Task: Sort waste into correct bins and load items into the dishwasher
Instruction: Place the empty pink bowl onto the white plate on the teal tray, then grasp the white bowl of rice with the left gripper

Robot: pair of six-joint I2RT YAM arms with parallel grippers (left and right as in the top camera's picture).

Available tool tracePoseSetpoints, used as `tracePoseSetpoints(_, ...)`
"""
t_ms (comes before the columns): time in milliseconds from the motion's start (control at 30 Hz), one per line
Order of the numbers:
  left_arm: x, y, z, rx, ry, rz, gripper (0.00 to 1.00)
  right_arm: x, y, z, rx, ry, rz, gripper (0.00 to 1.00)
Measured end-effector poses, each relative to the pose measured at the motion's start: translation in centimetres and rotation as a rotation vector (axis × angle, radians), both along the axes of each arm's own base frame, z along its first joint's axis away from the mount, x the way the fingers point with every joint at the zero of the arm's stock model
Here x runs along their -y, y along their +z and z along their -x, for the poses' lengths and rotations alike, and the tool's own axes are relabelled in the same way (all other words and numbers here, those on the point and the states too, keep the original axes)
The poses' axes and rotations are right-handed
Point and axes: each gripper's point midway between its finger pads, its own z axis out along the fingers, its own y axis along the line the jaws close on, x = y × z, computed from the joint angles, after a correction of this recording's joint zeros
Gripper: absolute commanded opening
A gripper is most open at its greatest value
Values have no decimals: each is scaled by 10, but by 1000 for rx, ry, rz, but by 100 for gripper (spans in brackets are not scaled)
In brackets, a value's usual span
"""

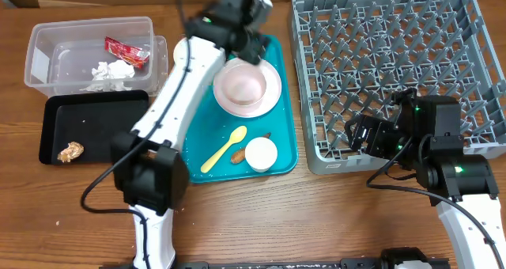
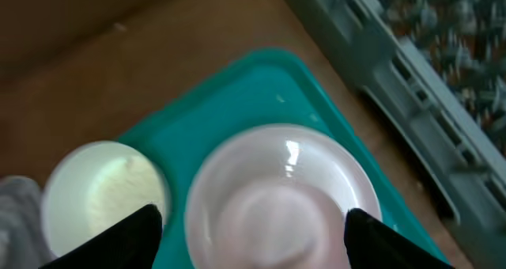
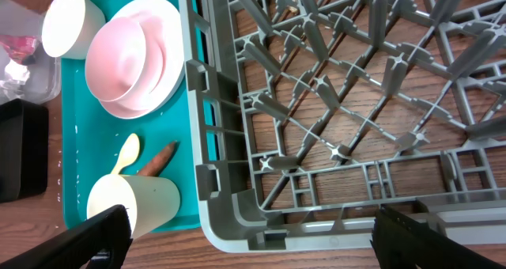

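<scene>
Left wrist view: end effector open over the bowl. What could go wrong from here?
1. The left end effector hangs open over the bowl, which sits on the plate; a grip on its smooth rim may slip or drag the plate.
2. One finger stands near the white cup and may knock it.

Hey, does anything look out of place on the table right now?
A brown carrot-like stick lies on the teal tray beside the yellow spoon, waste among dishes. A tiny pale speck also sits on the bare table near the black tray, too small to identify.
</scene>
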Motion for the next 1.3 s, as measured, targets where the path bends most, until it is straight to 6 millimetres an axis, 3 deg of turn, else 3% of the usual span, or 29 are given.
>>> tracePoseSetpoints(100, -30, 7, -17, 25, 101, 42, 72, 0, 0, 0, 0, 0, 1, 100)
tracePoseSetpoints(200, -59, -7, -28, -5, 194, 60, 68, 0, 0, 0, 1, 1, 0, 100)
tracePoseSetpoints(300, -73, -38, -34, -63, 247, 57, 63, 0, 1, -1, 4, 0, 0, 100)
tracePoseSetpoints(467, -68, -107, -33, -191, 284, 38, 54, 0, 1, -1, 7, 0, 0, 100)
tracePoseSetpoints(567, -66, -133, -28, -243, 301, 29, 47, 0, 1, -1, 7, 0, 0, 100)
tracePoseSetpoints(733, -67, -138, -30, -244, 313, 31, 43, 1, 1, -1, 7, -3, 4, 100)
tracePoseSetpoints(967, -69, -146, -30, -252, 334, 20, 27, 1, 1, -2, 7, -4, 7, 100)
tracePoseSetpoints(1067, -70, -148, -31, -249, 336, 17, 19, 2, 1, -2, 8, -6, 9, 100)
tracePoseSetpoints(1167, -70, -149, -32, -246, 341, 15, 4, 3, 0, -2, 8, -9, 13, 100)
tracePoseSetpoints(1300, -73, -148, -34, -235, 345, 2, 4, 3, 0, -2, 8, -9, 14, 100)
